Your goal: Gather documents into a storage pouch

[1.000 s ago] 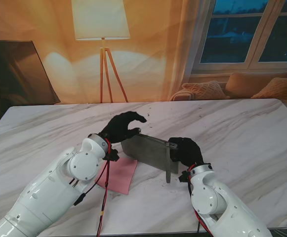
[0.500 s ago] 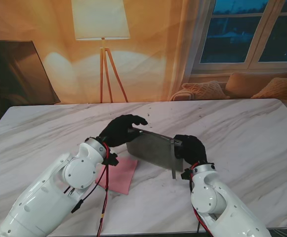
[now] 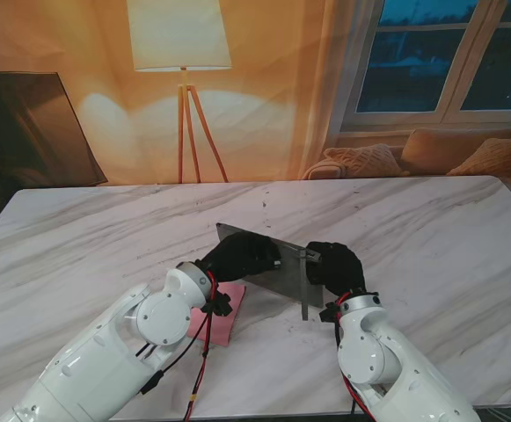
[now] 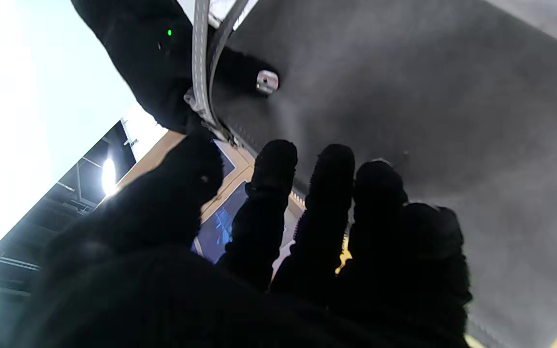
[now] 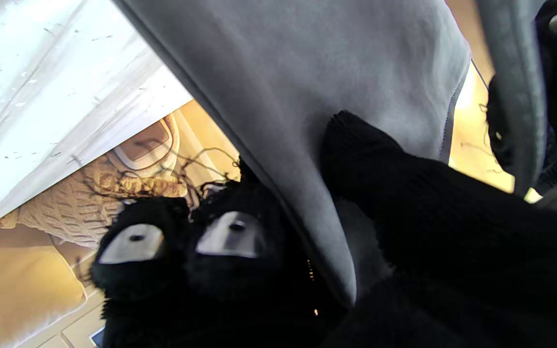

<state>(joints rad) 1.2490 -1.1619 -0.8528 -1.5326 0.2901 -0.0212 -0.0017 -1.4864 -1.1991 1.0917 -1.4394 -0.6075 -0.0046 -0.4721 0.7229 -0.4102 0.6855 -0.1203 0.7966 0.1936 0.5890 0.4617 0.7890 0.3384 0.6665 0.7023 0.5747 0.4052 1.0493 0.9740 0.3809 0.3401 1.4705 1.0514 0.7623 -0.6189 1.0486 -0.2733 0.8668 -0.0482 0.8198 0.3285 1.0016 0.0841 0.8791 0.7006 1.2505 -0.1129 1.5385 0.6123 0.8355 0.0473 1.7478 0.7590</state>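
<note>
A grey storage pouch [image 3: 287, 269] stands tilted on edge at the table's middle. My right hand [image 3: 334, 264] is shut on its right end, thumb on one face and fingers on the other [image 5: 404, 217]. My left hand [image 3: 242, 255] lies against the pouch's nearer face with fingers stretched and thumb apart, gripping nothing [image 4: 307, 217]. The pouch's strap [image 4: 201, 63] runs past the right hand in the left wrist view. A pink document [image 3: 222, 322] lies flat on the table, partly hidden under my left forearm.
The white marble table [image 3: 431, 229] stretches wide to both sides. Behind its far edge stand a floor lamp [image 3: 180, 53], a dark panel at the far left and a sofa with cushions [image 3: 466, 154] under a window.
My left hand came down from the pouch's top edge and moved right onto its nearer face. The pouch stayed roughly in place with the right hand still on it.
</note>
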